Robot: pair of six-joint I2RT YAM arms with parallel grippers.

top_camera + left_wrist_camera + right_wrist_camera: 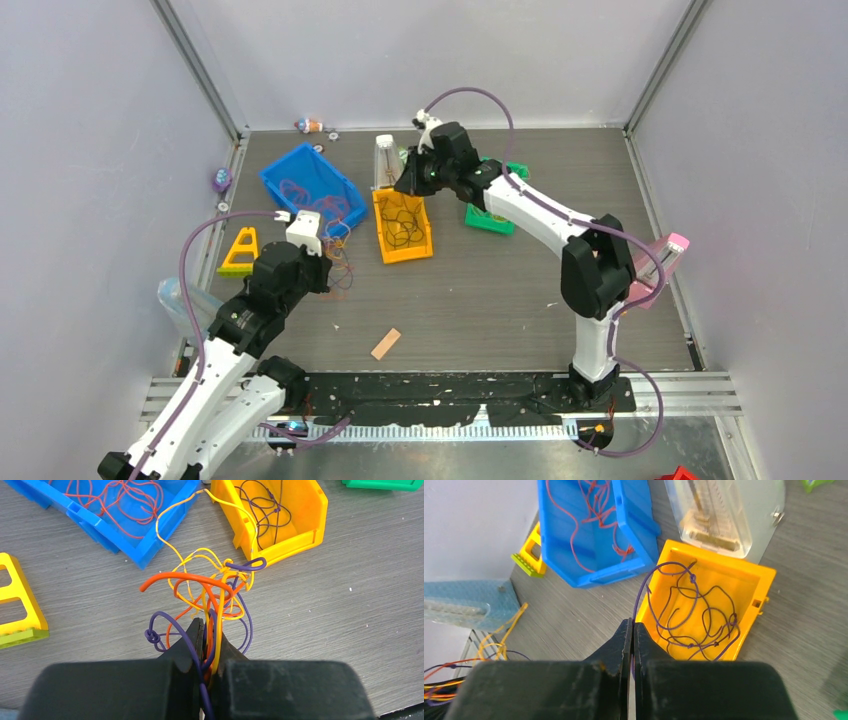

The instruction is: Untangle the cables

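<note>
A tangle of orange, yellow and purple cables hangs above the grey table between the two bins. My left gripper is shut on several of its strands; from above it shows at the tangle. A thin yellow strand loops out from the tangle and back, short of the yellow bin. Thin purple cables lie coiled in that bin. One purple strand rises over the bin's rim into my right gripper, which is shut on it above the bin's back edge. Red cables lie in the blue bin.
A clear plastic case stands behind the yellow bin. A yellow triangular frame sits left of the left arm. A green part lies under the right arm, a tan strip near the front, a pink-capped piece at the right wall.
</note>
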